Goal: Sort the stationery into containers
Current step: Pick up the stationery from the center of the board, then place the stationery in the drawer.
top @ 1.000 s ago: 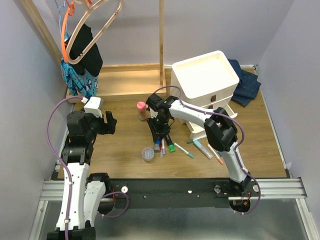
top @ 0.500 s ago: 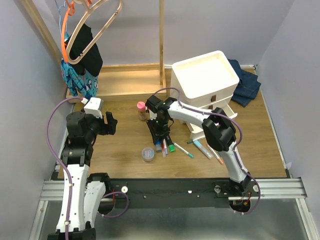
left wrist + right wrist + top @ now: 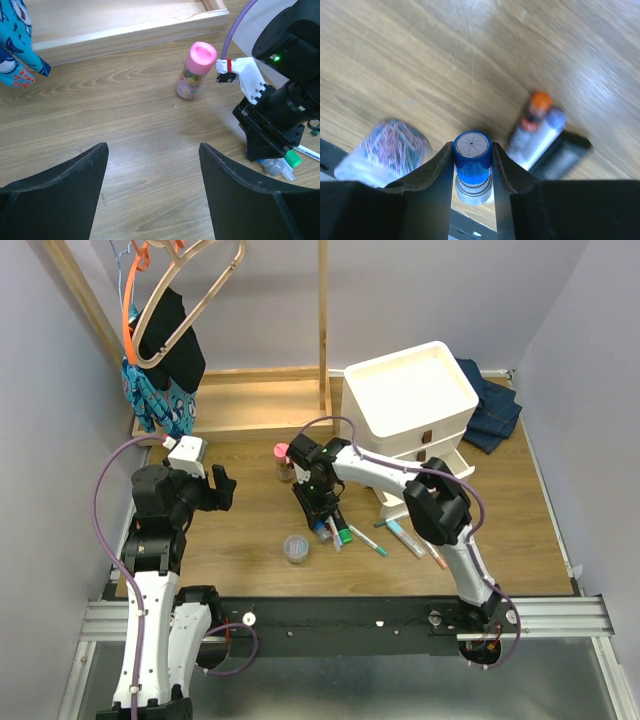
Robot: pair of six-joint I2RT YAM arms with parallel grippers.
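Wooden table, mid-frame: right gripper pinches a blue-capped marker beside other pens, so lift straight, squeezing firmly, toward the drawers upper right; left gripper gapes empty.

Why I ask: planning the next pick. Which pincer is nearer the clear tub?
Right. The right pincer is just beside the clear round tub; the left pincer hangs well off to its left.

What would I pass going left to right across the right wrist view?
Clear tub → blue-capped marker, held between the fingers → pale tube → black marker. The orange cap overlaps the tube, so it is left out of the order.
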